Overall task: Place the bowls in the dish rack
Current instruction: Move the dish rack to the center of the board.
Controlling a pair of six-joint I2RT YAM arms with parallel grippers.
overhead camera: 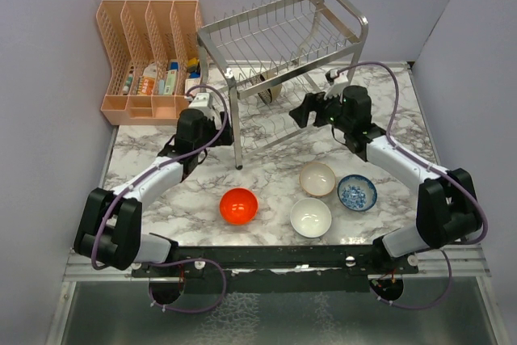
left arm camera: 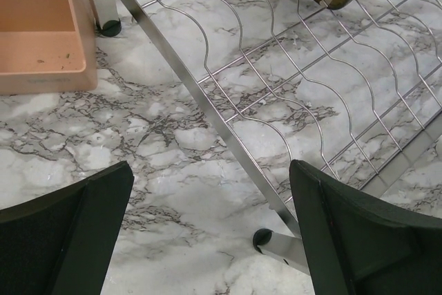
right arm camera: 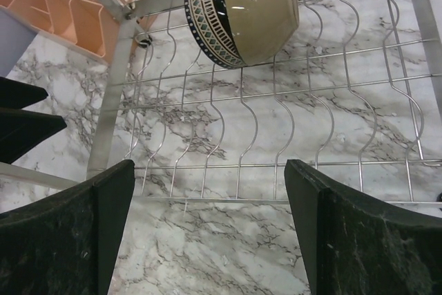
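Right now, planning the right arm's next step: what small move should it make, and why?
Probably draw the right gripper back from the dish rack toward the beige-pink bowl. Its jaws stand open and empty, the tan bowl already rests in the rack, and the beige-pink one lies nearest on the table.

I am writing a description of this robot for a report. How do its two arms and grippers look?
The left arm and right arm have white links between bulky black joints. A lilac cable loops along each. The left gripper and right gripper are black, with broad wedge-shaped fingers.
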